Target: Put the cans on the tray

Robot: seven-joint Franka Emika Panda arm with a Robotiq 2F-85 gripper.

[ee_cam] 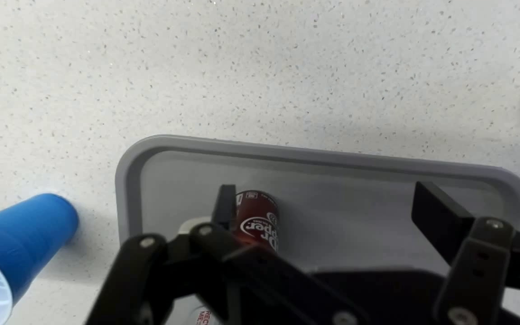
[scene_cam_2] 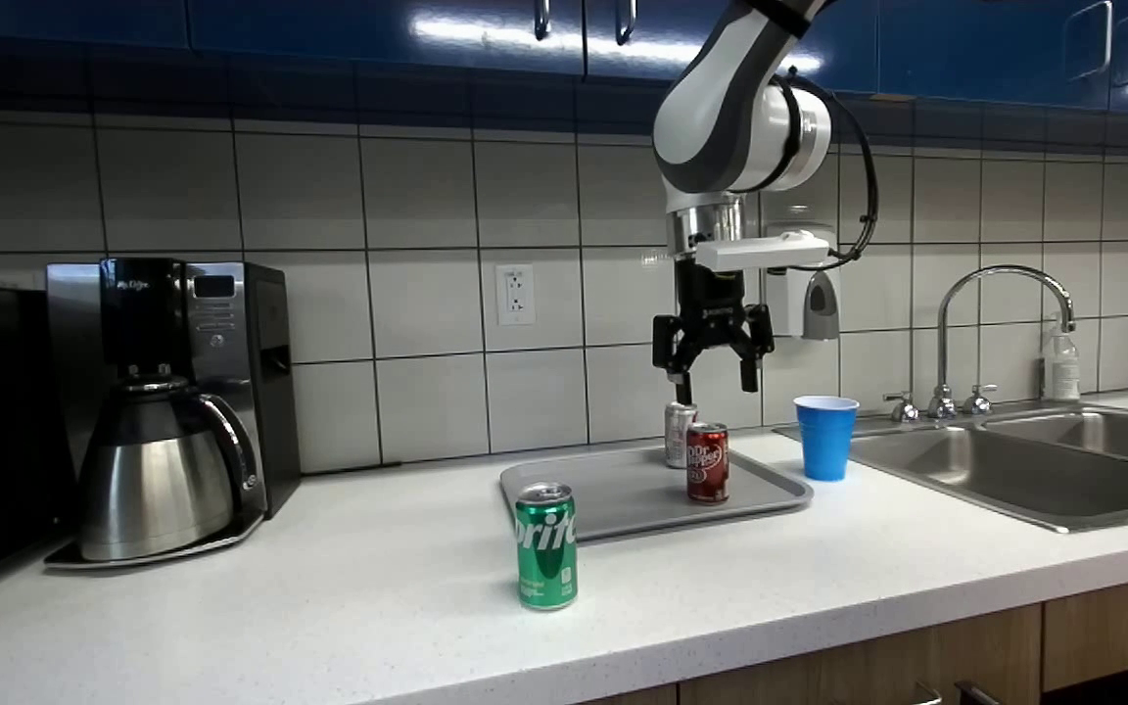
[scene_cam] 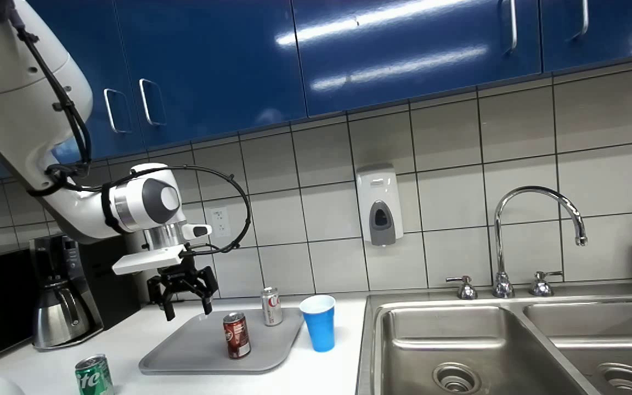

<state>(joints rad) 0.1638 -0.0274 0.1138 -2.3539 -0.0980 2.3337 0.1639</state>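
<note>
Tray (scene_cam_2: 603, 499) holds a red can (scene_cam_2: 707, 465) and silver can (scene_cam: 271, 308); we hold the gripper (scene_cam_2: 717, 386) spread, presumably for the green can (scene_cam_2: 546, 550).

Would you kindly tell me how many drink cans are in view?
3: the Dr Pepper can and the silver can on the grey tray, the Sprite can on the white countertop.
</note>
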